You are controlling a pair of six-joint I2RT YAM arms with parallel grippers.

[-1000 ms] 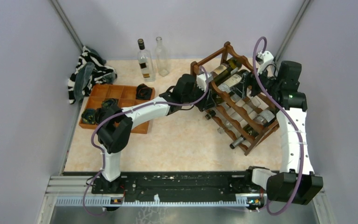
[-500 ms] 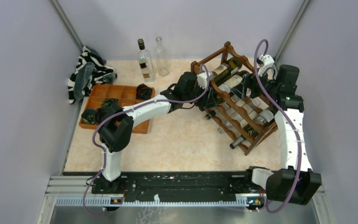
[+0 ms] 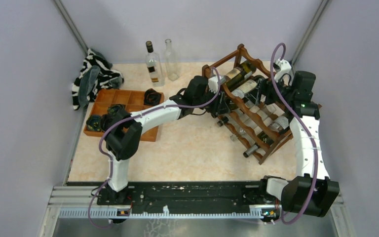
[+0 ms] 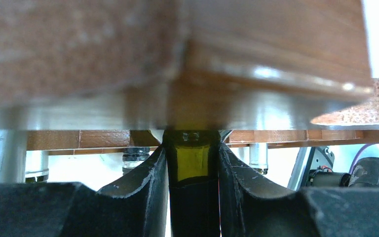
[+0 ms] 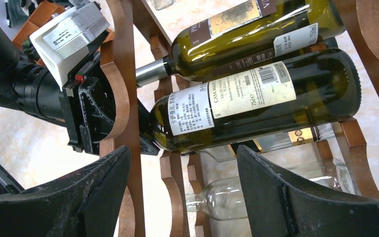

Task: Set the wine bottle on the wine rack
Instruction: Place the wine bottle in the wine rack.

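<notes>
The job looks almost done. The bottle (image 5: 246,103), the one with the white label, lies on its side in the rack (image 5: 131,148), in the second row from the top. Its fat end sits by the far rail and its neck pokes out at the near rail.

The left claw (image 4: 191,158) is closed tight on the bottle's neck. The right claw (image 5: 181,153) is wide open and holds nothing. It hangs just beside the rack, looking in at the bottle.

I think what is left is small: the left claw must let go and pull back. I cannot tell if the bottle already rests with all its weight on the rails.

The rack holds more bottles. A top bottle (image 5: 256,34) lies just above ours, and clear bottles (image 5: 217,197) lie in the rows below.

On the worktop (image 3: 192,148) there is also a tray (image 3: 123,98) with little boxes. Some dark things (image 3: 151,96) sit in it, too small to name. Two bottles (image 3: 154,66) stand at the back, not on the rack.
</notes>
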